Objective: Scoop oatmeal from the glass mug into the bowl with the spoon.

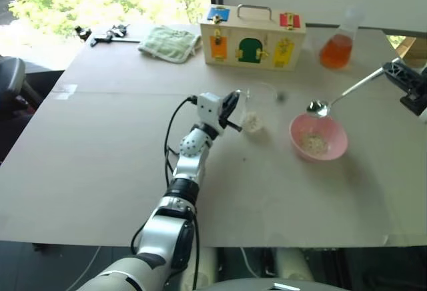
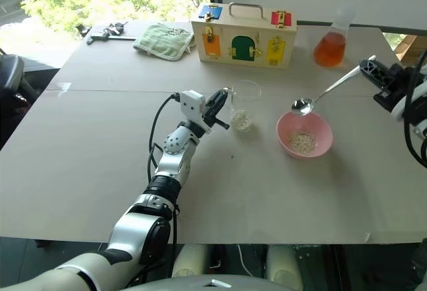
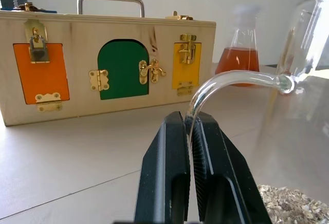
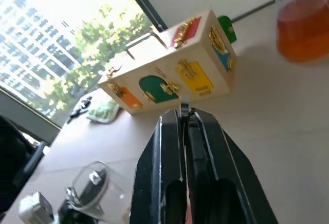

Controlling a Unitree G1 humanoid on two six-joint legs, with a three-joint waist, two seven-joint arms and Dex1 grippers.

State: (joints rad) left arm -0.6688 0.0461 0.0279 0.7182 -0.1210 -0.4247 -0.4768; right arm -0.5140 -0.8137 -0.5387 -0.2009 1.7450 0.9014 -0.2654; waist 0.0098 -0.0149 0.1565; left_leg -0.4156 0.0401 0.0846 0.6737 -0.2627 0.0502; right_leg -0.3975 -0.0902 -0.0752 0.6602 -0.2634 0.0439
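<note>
Pale table [image 1: 100,144], wooden latch box [image 1: 252,37] at the far edge, pink bowl [image 2: 305,135] holding oatmeal [image 2: 302,143], glass mug [image 2: 244,106] beside it with left gripper [image 3: 191,136] clamped on its handle, right gripper [image 2: 371,68] clamped on spoon [image 2: 313,99] above the bowl's rim

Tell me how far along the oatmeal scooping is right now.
Done: some oatmeal already lies in the bowl. In hand: the left gripper is shut on the handle of the glass mug, and the right gripper holds the spoon above the bowl's far rim; the spoon's bowl looks empty. Left: more flakes remain in the mug's bottom, so further scoops look likely.
</note>
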